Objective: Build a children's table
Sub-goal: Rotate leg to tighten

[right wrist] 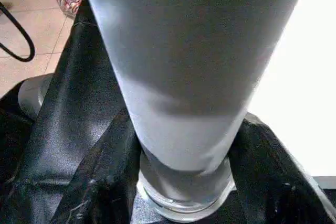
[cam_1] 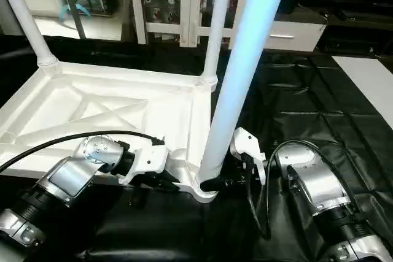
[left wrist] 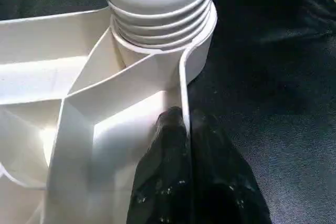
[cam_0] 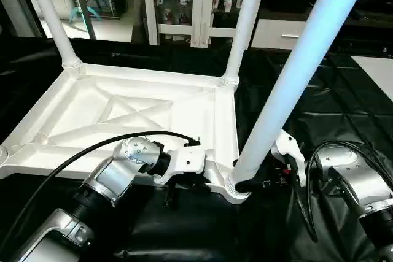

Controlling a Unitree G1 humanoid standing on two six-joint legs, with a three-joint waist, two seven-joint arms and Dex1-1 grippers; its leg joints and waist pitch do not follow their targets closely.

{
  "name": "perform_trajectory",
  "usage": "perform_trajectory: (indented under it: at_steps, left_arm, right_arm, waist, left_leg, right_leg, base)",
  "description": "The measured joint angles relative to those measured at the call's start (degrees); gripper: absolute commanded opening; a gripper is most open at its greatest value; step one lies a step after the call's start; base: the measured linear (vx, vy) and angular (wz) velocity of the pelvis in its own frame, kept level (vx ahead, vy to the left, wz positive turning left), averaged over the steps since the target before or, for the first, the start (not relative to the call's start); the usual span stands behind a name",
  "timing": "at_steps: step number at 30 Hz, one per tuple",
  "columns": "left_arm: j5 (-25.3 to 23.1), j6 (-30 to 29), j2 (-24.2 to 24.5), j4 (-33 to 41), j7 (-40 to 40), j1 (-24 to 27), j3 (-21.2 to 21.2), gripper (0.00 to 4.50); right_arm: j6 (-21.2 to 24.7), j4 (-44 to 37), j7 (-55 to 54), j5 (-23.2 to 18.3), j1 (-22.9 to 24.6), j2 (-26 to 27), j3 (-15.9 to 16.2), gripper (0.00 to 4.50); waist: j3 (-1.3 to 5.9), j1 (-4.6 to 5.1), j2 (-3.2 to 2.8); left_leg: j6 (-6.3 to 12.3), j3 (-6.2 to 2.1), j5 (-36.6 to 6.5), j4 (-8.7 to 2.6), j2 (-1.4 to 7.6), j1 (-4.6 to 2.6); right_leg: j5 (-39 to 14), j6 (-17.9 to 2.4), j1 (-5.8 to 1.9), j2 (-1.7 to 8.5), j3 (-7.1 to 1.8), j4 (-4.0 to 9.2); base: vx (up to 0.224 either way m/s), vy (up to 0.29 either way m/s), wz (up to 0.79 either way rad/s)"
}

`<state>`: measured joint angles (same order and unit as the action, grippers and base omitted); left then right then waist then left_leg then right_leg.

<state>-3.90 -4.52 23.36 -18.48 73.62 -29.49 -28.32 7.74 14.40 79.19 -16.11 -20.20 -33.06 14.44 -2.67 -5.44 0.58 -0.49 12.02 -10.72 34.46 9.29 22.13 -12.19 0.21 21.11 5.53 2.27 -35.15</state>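
White tabletop [cam_0: 123, 115] is laid upside down on black-covered table [cam_0: 344, 108], w/ three legs upright in corner sockets. Its near rim is pinched by closed L hand [left wrist: 186, 129]. Near-corner leg [cam_0: 295, 72] is clasped at base by R hand [right wrist: 184, 182].

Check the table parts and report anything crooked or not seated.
The near leg leans toward the right instead of standing straight like the two far legs. In the left wrist view, several rings of its thread sit exposed above the corner socket, so it isn't fully screwed in.
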Motion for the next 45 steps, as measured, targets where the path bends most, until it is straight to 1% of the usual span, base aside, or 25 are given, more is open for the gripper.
perform_trajectory:
  at_steps: [5, 7, 8, 10, 11, 12, 13, 15, 17, 19, 20, 21, 22, 24, 25, 29, 32, 34, 35, 37, 39, 41, 42, 43, 45]
  left_arm:
    - [0.0, 0.0, 0.0, -0.5, -0.2, -0.2, 0.1, 0.0]
    - [-0.4, -0.8, -0.6, -2.5, -2.2, -1.0, 1.3, 0.0]
    - [-0.5, -1.4, -0.9, -3.2, -3.2, -1.3, 1.7, 0.0]
    - [-1.4, -2.5, -2.2, -5.4, -6.6, -2.2, 2.9, 0.0]
    - [-1.9, -3.4, -3.2, -6.7, -8.6, -2.8, 3.6, 0.0]
    - [-2.2, -4.1, -3.8, -7.2, -9.8, -3.1, 3.8, 0.0]
    - [-2.6, -5.9, -5.4, -8.9, -12.5, -4.2, 4.3, 0.0]
    - [-3.2, -8.3, -7.3, -10.7, -16.0, -5.4, 4.9, 0.0]
    - [-3.7, -9.4, -8.9, -12.1, -18.4, -6.3, 5.1, 0.0]
    - [-4.2, -10.6, -10.7, -14.3, -21.6, -7.6, 5.7, 0.0]
    - [-4.4, -10.9, -11.5, -15.7, -23.2, -8.3, 6.2, 0.0]
    - [-4.8, -12.3, -14.5, -19.7, -28.2, -10.5, 7.6, 0.0]
    - [-4.9, -12.9, -16.0, -21.2, -30.7, -11.4, 8.0, 0.0]
    - [-4.9, -13.9, -18.3, -23.2, -34.6, -12.5, 8.5, 0.0]
    - [-4.9, -14.3, -19.3, -24.0, -36.3, -13.0, 8.9, 0.0]
    - [-4.9, -14.1, -21.3, -27.9, -41.1, -15.3, 9.6, 0.0]
    - [-5.2, -13.3, -21.6, -29.0, -42.0, -15.9, 9.8, 0.0]
    - [-5.5, -12.6, -21.7, -29.3, -41.9, -16.0, 9.9, 0.0]
    - [-5.5, -12.5, -21.7, -29.3, -41.8, -16.0, 9.9, 0.0]
    - [-5.5, -12.0, -21.7, -29.2, -41.0, -16.0, 9.7, 0.0]
    - [-5.5, -11.5, -21.7, -29.1, -40.4, -16.0, 9.4, 0.0]
    - [-5.5, -10.7, -21.1, -29.0, -39.7, -16.0, 9.3, 0.0]
    - [-5.5, -10.3, -20.6, -28.9, -39.1, -16.0, 9.2, 0.0]
    - [-5.5, -10.0, -19.7, -27.8, -37.7, -15.5, 8.8, 0.0]
    - [-5.5, -8.7, -18.2, -26.3, -35.6, -14.6, 8.1, 0.0]
  right_arm:
    - [-0.8, 1.6, -0.7, 0.6, -0.5, 0.7, 0.1, 1.99]
    - [-1.3, 4.2, -5.8, 1.3, -1.4, 3.2, -0.5, 1.99]
    - [-1.5, 5.0, -7.9, 1.7, -1.6, 3.8, -0.6, 1.98]
    - [-1.2, 7.0, -13.8, 2.4, -2.0, 6.3, -1.9, 1.97]
    - [-0.4, 7.5, -17.5, 2.7, -2.1, 7.8, -2.8, 1.96]
    - [0.2, 7.7, -19.6, 2.7, -2.1, 8.7, -3.3, 1.96]
    - [1.7, 8.2, -24.9, 2.9, -2.0, 10.9, -4.8, 1.96]
    - [3.1, 8.4, -31.7, 3.4, -2.1, 13.7, -6.2, 1.95]
    - [3.4, 8.9, -35.6, 3.9, -2.2, 15.0, -7.0, 1.95]
    - [3.4, 10.1, -40.9, 4.8, -3.0, 17.4, -7.7, 1.95]
    - [3.3, 11.1, -43.5, 5.1, -3.5, 18.8, -8.2, 1.95]
    - [3.1, 14.1, -51.2, 6.1, -5.6, 22.5, -9.8, 1.95]
    - [2.9, 15.4, -55.2, 6.9, -6.7, 24.0, -10.3, 1.95]
    - [2.6, 17.3, -60.4, 7.2, -7.9, 25.9, -11.3, 1.95]
    - [2.4, 18.3, -62.4, 7.4, -8.8, 26.5, -11.6, 1.95]
    - [0.3, 22.7, -68.9, 8.9, -11.8, 29.5, -12.2, 1.95]
    - [-0.9, 24.8, -69.1, 8.9, -13.3, 30.2, -13.1, 1.95]
    - [-1.8, 25.1, -67.5, 8.6, -13.2, 30.1, -14.1, 1.95]
    - [-2.2, 25.0, -66.3, 8.1, -13.0, 29.9, -14.2, 1.95]
    - [-2.3, 23.5, -63.7, 7.0, -11.7, 29.0, -14.7, 2.65]
    - [-2.1, 21.6, -61.7, 5.6, -10.4, 28.4, -15.3, 2.65]
    - [-1.5, 18.9, -59.6, 3.6, -8.7, 28.2, -15.6, 2.93]
    - [-0.8, 17.4, -58.5, 2.9, -7.9, 27.3, -15.8, 2.93]
    - [0.5, 13.1, -56.7, 2.0, -5.5, 26.0, -15.8, 3.05]
    - [2.2, 8.3, -53.8, 0.9, -2.7, 23.7, -15.6, 3.15]
  waist:
    - [0.02, 0.17, 0.05]
    - [0.21, 0.72, 0.45]
    - [0.21, 1.01, 0.49]
    - [0.25, 1.96, 0.56]
    - [0.23, 2.38, 0.59]
    - [0.23, 2.61, 0.59]
    - [0.24, 3.31, 0.54]
    - [0.28, 3.84, 0.44]
    - [0.33, 3.95, 0.35]
    - [0.34, 4.33, 0.34]
    - [0.33, 4.47, 0.34]
    - [0.31, 4.96, 0.31]
    - [0.25, 5.24, 0.28]
    - [0.24, 5.39, 0.2]
    - [0.24, 5.41, 0.19]
    - [0.23, 5.33, 0.21]
    - [0.23, 5.23, 0.25]
    - [0.22, 5.02, 0.25]
    - [0.22, 4.86, 0.26]
    - [0.22, 4.29, 0.25]
    - [0.22, 3.64, 0.25]
    - [0.22, 3.38, 0.24]
    - [0.22, 3.32, 0.25]
    - [0.21, 2.96, 0.24]
    - [0.21, 2.73, 0.23]
  left_leg:
    - [0.0, 0.0, 0.0, 0.0, 0.0, -0.11]
    - [-0.05, -0.01, 0.0, -0.02, 0.09, -0.2]
    - [-0.06, -0.01, 0.0, -0.02, 0.12, -0.21]
    - [-0.08, -0.02, 0.0, -0.02, 0.13, -0.26]
    - [-0.1, -0.02, 0.0, -0.02, 0.1, -0.24]
    - [-0.1, -0.02, 0.0, -0.01, 0.09, -0.25]
    - [-0.1, -0.09, 0.0, 0.01, 0.03, -0.25]
    - [-0.1, -0.18, 0.0, 0.01, -0.01, -0.22]
    - [-0.1, -0.39, 0.0, -0.02, -0.05, -0.21]
    - [-0.1, -0.51, 0.0, -0.02, -0.11, -0.16]
    - [-0.1, -0.51, 0.0, -0.02, -0.13, -0.17]
    - [-0.1, -0.51, 0.0, -0.01, -0.2, -0.16]
    - [-0.1, -0.51, 0.0, -0.01, -0.24, -0.09]
    - [-0.09, -0.6, 0.0, -0.04, -0.26, -0.1]
    - [-0.09, -0.61, 0.0, -0.08, -0.27, -0.05]
    - [-0.09, -0.55, 0.0, -0.15, -0.33, 0.02]
    - [-0.07, -0.54, 0.0, -0.21, -0.33, 0.0]
    - [-0.06, -0.51, 0.0, -0.22, -0.33, 0.01]
    - [-0.06, -0.5, 0.0, -0.23, -0.33, 0.0]
    - [-0.06, -0.5, 0.0, -0.32, -0.31, -0.01]
    - [-0.07, -0.48, 0.0, -0.51, -0.31, -0.05]
    - [-0.09, -0.47, 0.0, -0.73, -0.27, -0.06]
    - [-0.1, -0.47, 0.0, -0.87, -0.27, -0.04]
    - [-0.11, -0.46, 0.0, -1.04, -0.26, -0.02]
    - [-0.13, -0.42, 0.1, -1.11, -0.19, -0.03]
  right_leg:
    - [0.0, 0.0, -0.07, 0.0, -0.01, 0.0]
    - [0.0, 0.0, -0.03, -0.05, 0.04, -0.01]
    - [-0.1, 0.2, -0.01, -0.05, 0.08, 0.04]
    - [-0.2, 0.3, 0.03, -0.06, 0.08, 0.11]
    - [-0.2, 0.4, 0.19, -0.05, 0.04, 0.19]
    - [-0.2, 0.4, 0.3, -0.05, 0.03, 0.24]
    - [-0.2, 0.4, 0.38, -0.04, 0.0, 0.34]
    - [-0.2, 0.4, 0.63, -0.04, 0.02, 0.61]
    - [-0.2, 0.4, 0.61, -0.04, 0.15, 0.97]
    - [-0.2, 0.4, 0.66, -0.05, 0.19, 1.21]
    - [-0.2, 0.4, 0.75, -0.05, 0.16, 1.21]
    - [-0.2, 0.4, 0.92, -0.04, 0.11, 1.3]
    - [-0.2, 0.4, 1.01, -0.04, 0.07, 1.4]
    - [-0.2, 0.4, 0.82, -0.03, 0.13, 1.79]
    - [-0.2, 0.3, 0.73, -0.03, 0.13, 1.98]
    - [0.2, -0.3, 0.89, -0.03, 0.07, 2.09]
    - [0.4, -0.6, 0.91, -0.03, 0.09, 2.09]
    - [0.9, -0.8, 0.91, -0.03, 0.07, 2.09]
    - [1.2, -0.9, 0.91, -0.03, 0.06, 2.09]
    - [1.5, -0.9, 0.92, -0.03, 0.08, 2.09]
    - [1.7, -0.7, 0.98, -0.03, 0.08, 2.08]
    - [2.0, -0.4, 1.08, -0.03, 0.13, 2.05]
    - [2.0, -0.4, 1.16, -0.04, 0.15, 2.04]
    - [2.1, -0.3, 1.2, -0.05, 0.18, 2.04]
    - [2.4, 0.1, 1.23, -0.07, 0.17, 2.02]
  base:
    - [0.0, 0.0, 0.0]
    - [0.0, 0.0, 0.0]
    - [0.0, 0.0, 0.0]
    - [0.0, 0.0, 0.0]
    - [-0.05, 0.016, -0.07]
    - [0.0, 0.0, 0.0]
    - [0.0, 0.0, 0.0]
    - [0.0, 0.0, 0.0]
    - [-0.007, 0.016, -0.09]
    - [0.0, 0.0, 0.0]
    - [0.0, 0.0, 0.0]
    - [0.0, 0.0, 0.0]
    - [0.0, 0.0, 0.0]
    - [0.0, 0.0, 0.0]
    - [0.025, 0.043, -0.18]
    - [0.0, 0.0, 0.0]
    - [0.0, 0.0, 0.0]
    - [0.0, 0.0, 0.0]
    - [0.0, 0.0, 0.0]
    - [0.0, 0.0, 0.0]
    - [0.0, 0.0, 0.0]
    - [0.0, 0.0, 0.0]
    - [0.0, 0.0, 0.0]
    - [0.0, 0.0, 0.0]
    - [0.0, 0.0, 0.0]
